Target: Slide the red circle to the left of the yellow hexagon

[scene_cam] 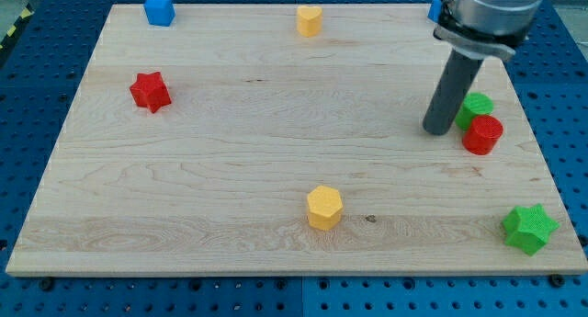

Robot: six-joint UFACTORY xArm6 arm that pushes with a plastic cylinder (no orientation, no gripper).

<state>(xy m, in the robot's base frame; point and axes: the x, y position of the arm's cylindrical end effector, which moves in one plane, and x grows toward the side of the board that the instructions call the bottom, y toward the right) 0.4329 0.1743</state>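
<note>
Hovering bare, holding nothing: tip [435, 130] sits just left of red circle [482, 134], wrong side. Hexagon [324, 208] lies far left-below circle; push must come from circle's right.

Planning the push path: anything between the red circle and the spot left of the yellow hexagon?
Nothing visible. The red circle sits at the view's right, touching the green circle; my tip is just to its left. The board between it and the yellow hexagon holds no blocks.
</note>
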